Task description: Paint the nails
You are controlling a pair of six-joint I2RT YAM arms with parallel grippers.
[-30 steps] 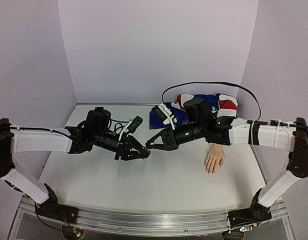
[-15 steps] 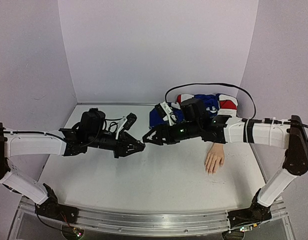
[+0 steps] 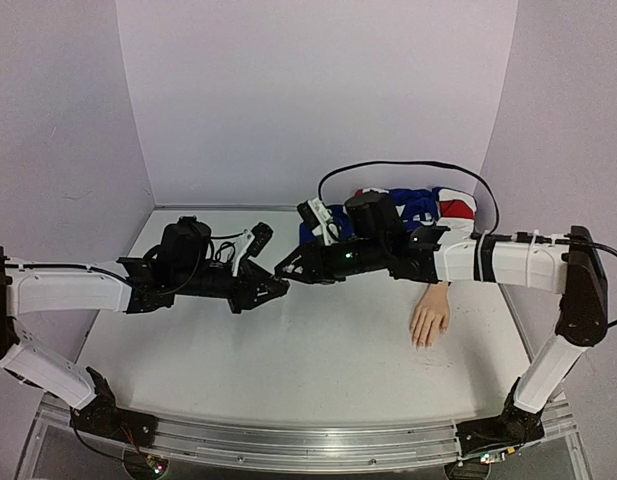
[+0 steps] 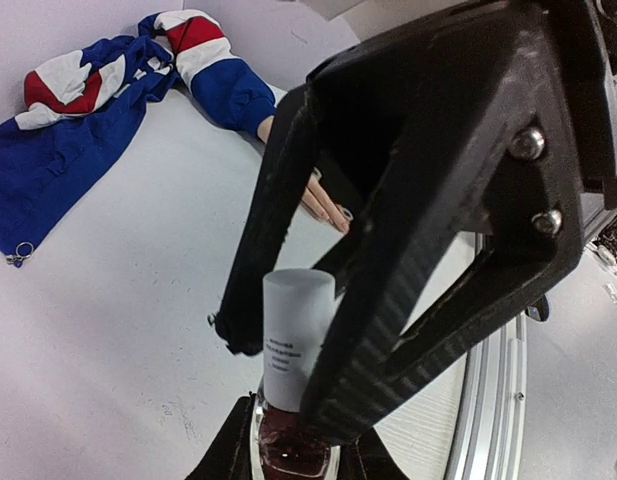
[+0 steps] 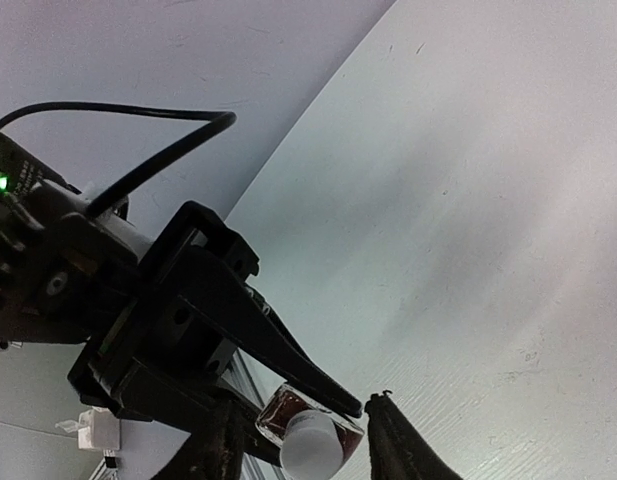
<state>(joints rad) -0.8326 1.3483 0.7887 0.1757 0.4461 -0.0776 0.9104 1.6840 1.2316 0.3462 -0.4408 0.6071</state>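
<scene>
At four o'clock on the surface point(image 3: 318, 370) lies the pale plastic mannequin hand point(image 3: 429, 318), its tiny nails point(image 3: 422, 342) probably stiff and smooth. The left hand point(image 3: 280, 290) clamps a small dark-red glass bottle point(image 4: 291, 452); the right hand point(image 3: 285, 268), half open, straddles its white cap point(image 4: 296, 330), the part to grip.

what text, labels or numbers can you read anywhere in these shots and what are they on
No text can be read in any view.
white cap of the nail-polish bottle: a few lines of small dark print, too blurred to read.
blue, red and white garment: no lettering visible.
</scene>
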